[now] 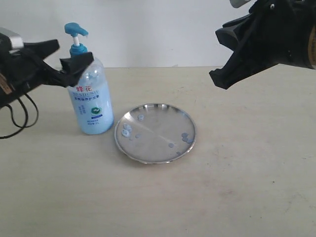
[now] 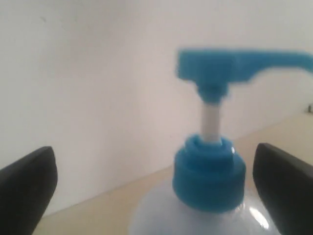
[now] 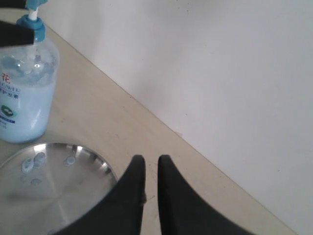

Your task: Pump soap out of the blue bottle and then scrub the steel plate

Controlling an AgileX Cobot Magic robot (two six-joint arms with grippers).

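The tall clear light-blue plastic bottle (image 1: pixel 91 98) stands just beside the round shiny steel plate (image 1: pixel 158 143), at its ten o'clock. Bluish soap drops (image 1: pixel 127 131) dot the plate. My left pincer (image 1: pixel 74 49) gapes around the bottle's collar. My right pincer (image 3: pixel 151 161), fingers nearly together and empty, hangs at the plate's one o'clock. Around them are a pale beige tabletop (image 1: pixel 237 187) and a plain white wall (image 1: pixel 158 29).

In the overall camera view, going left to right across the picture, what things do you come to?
Left gripper → blue bottle → steel plate → right gripper.
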